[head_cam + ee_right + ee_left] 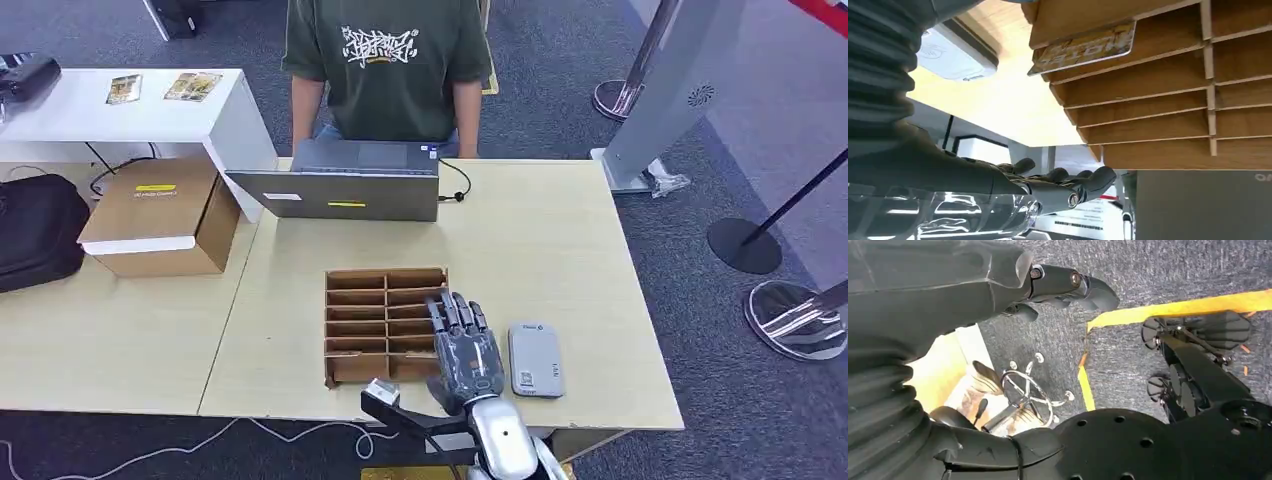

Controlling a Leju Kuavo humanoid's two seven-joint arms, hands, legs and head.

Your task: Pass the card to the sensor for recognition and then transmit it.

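Low in the head frame, near the table's (pixel 600 300) front edge, the right hand (pixel 463 350) hovers empty with fingers spread between the slotted wooden rack (pixel 385 322) and grey sensor (pixel 536 359), while the card (pixel 1087 46) juts from a rack slot, partly hidden.

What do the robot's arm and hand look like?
The right hand is grey, with darker fingers and small round silver pins in them. Its arm is shiny silver and rounded. A black bracket sticks out beside the wrist with a small pale block on its end. Up close, the left hand is dark grey too, behind a ribbed grey cover like an accordion.
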